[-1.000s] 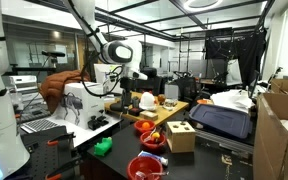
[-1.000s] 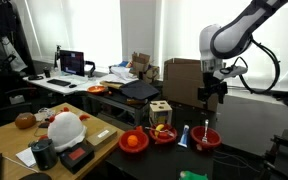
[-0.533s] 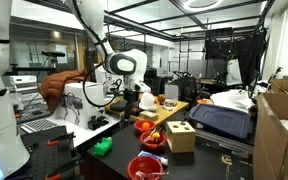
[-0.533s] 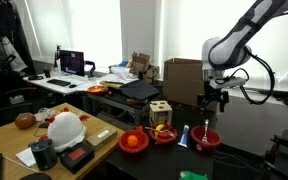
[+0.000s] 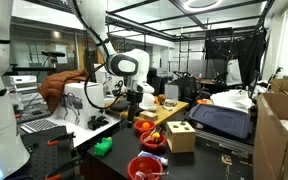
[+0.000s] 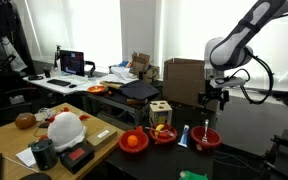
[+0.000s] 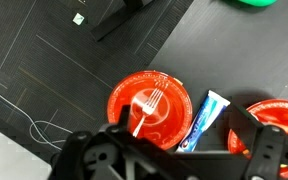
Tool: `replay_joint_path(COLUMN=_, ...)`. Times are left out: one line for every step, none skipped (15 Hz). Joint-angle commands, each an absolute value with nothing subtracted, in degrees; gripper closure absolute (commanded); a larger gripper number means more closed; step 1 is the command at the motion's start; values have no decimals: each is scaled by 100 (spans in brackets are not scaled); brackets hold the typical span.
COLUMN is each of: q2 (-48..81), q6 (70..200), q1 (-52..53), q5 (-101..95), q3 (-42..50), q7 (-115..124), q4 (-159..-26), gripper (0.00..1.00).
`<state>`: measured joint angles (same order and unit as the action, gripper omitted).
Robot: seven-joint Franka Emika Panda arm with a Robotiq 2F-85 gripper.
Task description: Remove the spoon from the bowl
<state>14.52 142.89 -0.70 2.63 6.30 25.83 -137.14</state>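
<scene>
The wide red bowl (image 7: 149,108) lies on the dark table, below and left of centre in the wrist view. A white plastic utensil with fork-like tines (image 7: 146,107), the spoon of the task, lies inside it. My gripper (image 7: 184,150) is open and empty, well above the table; its dark fingers (image 7: 116,142) frame the bottom of the view. In an exterior view the gripper (image 6: 214,100) hangs above the bowl (image 6: 206,139). In an exterior view the bowl (image 5: 147,167) is at the front and the gripper (image 5: 134,103) is high behind it.
A blue-and-white toothpaste tube (image 7: 202,118) lies right beside the bowl, with a smaller red bowl (image 7: 276,125) beyond it. A wooden box (image 6: 160,112), a bowl holding an orange ball (image 6: 134,141) and a green object (image 7: 254,3) are nearby. A black case (image 5: 224,120) stands behind.
Over the last second the arm swung sideways and the gripper came down a little over the bowl. In the last half second it has barely moved.
</scene>
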Motion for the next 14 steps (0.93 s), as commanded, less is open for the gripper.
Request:
replay_joint_path(q2=1448, q6=14334, q1=-115, q5=131, q3=866, q7=2772, q4=-13674, gripper=0)
replay_joint_path(q2=1498, q6=14333, q1=-139, q5=137, q3=914, q7=2739, q4=-13606, gripper=0)
replay_joint_path(q2=1579, q6=14347, q1=-178, q5=185, q3=937, q7=2669, q4=-13514, gripper=0)
replay_joint_path(q2=1744, q6=14338, q1=-230, q5=259, q3=944, q7=2578, q4=-13361, gripper=0)
replay_joint_path(q2=1871, q6=14320, q1=-279, q5=319, q3=936, q7=2509, q4=-13222, gripper=0)
replay_joint_path(q2=2037, q6=14302, q1=-325, q5=380, q3=909, q7=2426, q4=-13042, gripper=0)
replay_joint_path(q2=2189, q6=14280, q1=-344, q5=385, q3=902, q7=2400, q4=-12869, gripper=0)
replay_joint_path(q2=2412, q6=14233, q1=-353, q5=391, q3=882, q7=2364, q4=-12614, gripper=0)
replay_joint_path(q2=2582, q6=14201, q1=-359, q5=404, q3=861, q7=2301, q4=-12402, gripper=0)
replay_joint_path(q2=2743, q6=14176, q1=-341, q5=384, q3=859, q7=2276, q4=-12193, gripper=0)
replay_joint_path(q2=2927, q6=14137, q1=-325, q5=366, q3=849, q7=2252, q4=-11957, gripper=0)
replay_joint_path(q2=3112, q6=14100, q1=-347, q5=390, q3=823, q7=2174, q4=-11742, gripper=0)
replay_joint_path(q2=3285, q6=14059, q1=-357, q5=389, q3=821, q7=2157, q4=-11542, gripper=0)
replay_joint_path(q2=3473, q6=14012, q1=-423, q5=476, q3=763, q7=2082, q4=-11348, gripper=0)
